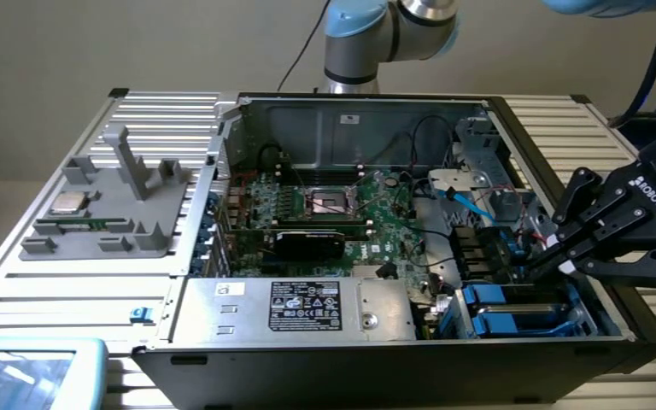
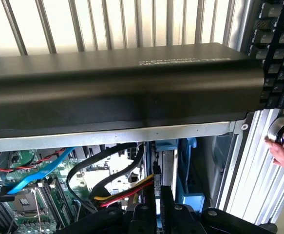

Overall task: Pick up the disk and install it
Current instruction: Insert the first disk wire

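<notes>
Jaws: clenched almost together, a thin dark piece between them; gripper [image 1: 545, 263] angles down into the drive bay.
Disk: blue-framed disk [image 1: 497, 299] lies in that bay, at the computer case's [image 1: 340, 376] near corner on the exterior view's right (seating depth unclear).
Technique: probably best pressed squarely along the bay, clear of the cables [image 2: 124, 189].

Case panel [image 2: 122, 87] matt black; table [image 1: 78, 290] ribbed bare metal; bay carriers [image 1: 499, 307] blue plastic.
</notes>
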`<state>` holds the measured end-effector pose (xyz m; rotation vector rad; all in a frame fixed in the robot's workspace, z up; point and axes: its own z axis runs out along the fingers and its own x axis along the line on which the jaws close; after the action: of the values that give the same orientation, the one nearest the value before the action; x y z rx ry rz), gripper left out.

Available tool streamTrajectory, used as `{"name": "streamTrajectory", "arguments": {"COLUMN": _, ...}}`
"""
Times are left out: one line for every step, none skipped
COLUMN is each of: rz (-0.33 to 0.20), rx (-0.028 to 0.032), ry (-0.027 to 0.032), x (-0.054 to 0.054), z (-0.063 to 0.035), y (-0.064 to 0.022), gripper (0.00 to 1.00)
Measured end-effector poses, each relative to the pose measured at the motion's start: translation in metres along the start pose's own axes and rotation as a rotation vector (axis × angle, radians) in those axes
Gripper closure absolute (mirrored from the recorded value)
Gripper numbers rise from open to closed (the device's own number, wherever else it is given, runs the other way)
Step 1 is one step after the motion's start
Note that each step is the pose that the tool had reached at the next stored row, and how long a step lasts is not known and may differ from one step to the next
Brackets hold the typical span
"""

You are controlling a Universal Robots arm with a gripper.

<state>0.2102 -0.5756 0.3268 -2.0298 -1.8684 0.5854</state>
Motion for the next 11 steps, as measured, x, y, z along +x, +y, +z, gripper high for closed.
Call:
{"name": "streamTrajectory", "arguments": {"rz": -0.002, "rx": -0.0009, "ry": -0.0007, "x": 0.0, "z": 0.0001, "y": 0.0001, "gripper": 0.84}}
{"name": "streamTrajectory", "arguments": {"rz": -0.005, "rx": -0.0032, "ry": -0.0023, "x": 0.0, "z": 0.0001, "y": 0.0002, "gripper": 0.84}}
{"name": "streamTrajectory", "arguments": {"rz": -0.009, "rx": -0.0063, "ry": -0.0049, "x": 0.0, "z": 0.0, "y": 0.0001, "gripper": 0.84}}
{"name": "streamTrajectory", "arguments": {"rz": -0.012, "rx": -0.0094, "ry": -0.007, "x": 0.0, "z": 0.0001, "y": 0.0001, "gripper": 0.84}}
{"name": "streamTrajectory", "arguments": {"rz": -0.013, "rx": -0.012, "ry": -0.009, "x": 0.0, "z": 0.0002, "y": 0.0001, "gripper": 0.84}}
{"name": "streamTrajectory", "arguments": {"rz": -0.013, "rx": -0.0125, "ry": -0.0099, "x": 0.0, "z": 0.0002, "y": 0.0001, "gripper": 0.84}}
{"name": "streamTrajectory", "arguments": {"rz": -0.013, "rx": -0.0125, "ry": -0.0099, "x": 0.0, "z": 0.0002, "y": 0.0001, "gripper": 0.84}}
{"name": "streamTrajectory", "arguments": {"rz": -0.013, "rx": -0.0125, "ry": -0.0099, "x": 0.0, "z": 0.0001, "y": 0.0001, "gripper": 0.84}}
{"name": "streamTrajectory", "arguments": {"rz": -0.013, "rx": -0.0132, "ry": -0.0101, "x": 0.0, "z": 0.0001, "y": 0.0, "gripper": 0.84}}
{"name": "streamTrajectory", "arguments": {"rz": -0.013, "rx": -0.0159, "ry": -0.0098, "x": 0.0, "z": 0.0004, "y": -0.0004, "gripper": 0.84}}
{"name": "streamTrajectory", "arguments": {"rz": -0.013, "rx": -0.0191, "ry": -0.0095, "x": 0.0, "z": 0.0007, "y": -0.0004, "gripper": 0.84}}
